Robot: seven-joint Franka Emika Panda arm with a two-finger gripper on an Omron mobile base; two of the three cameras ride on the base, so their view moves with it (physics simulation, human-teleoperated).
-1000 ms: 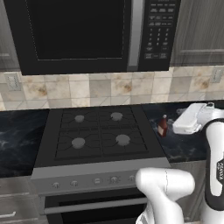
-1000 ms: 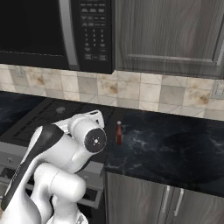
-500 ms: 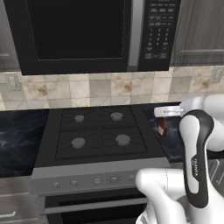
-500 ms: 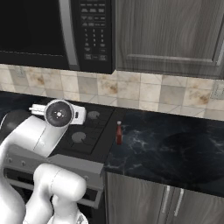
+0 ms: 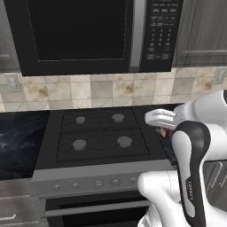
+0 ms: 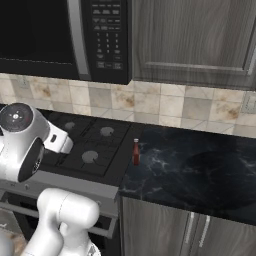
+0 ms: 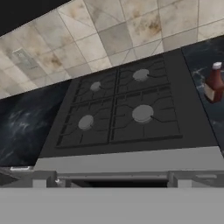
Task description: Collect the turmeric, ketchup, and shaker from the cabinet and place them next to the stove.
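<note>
Ketchup (image 6: 135,152) upright on the black marbled counter (image 6: 200,170), just beside the right edge of the stove (image 6: 87,150), about midway between the counter's front edge and the tiled back wall (image 6: 165,102). Dark red-brown bottle, narrow neck, pale label low on its body. Seen again from the hand camera as ketchup (image 7: 214,83) at the far right of that picture, on the counter (image 7: 205,65) next to the stove (image 7: 127,109). In the left base view, only a sliver of red ketchup (image 5: 163,132) peeking from behind the white arm (image 5: 190,164), beside the stove (image 5: 102,137).

Stove black, four burners with grey caps, steel front with a row of knobs (image 5: 106,182) and an oven door handle (image 5: 95,208) below. More black counter (image 5: 20,142) to the left of the stove.

Black microwave (image 5: 84,35) mounted above the burners, keypad on its right side. Grey woodgrain cabinet (image 6: 192,40) on the wall to the right of the microwave (image 6: 75,35), over the counter, door closed.

Hand camera aimed down over the cooktop from the front. Fingers visible but small in both base views; impossible to tell whether open or closed. Nothing visibly carried.
</note>
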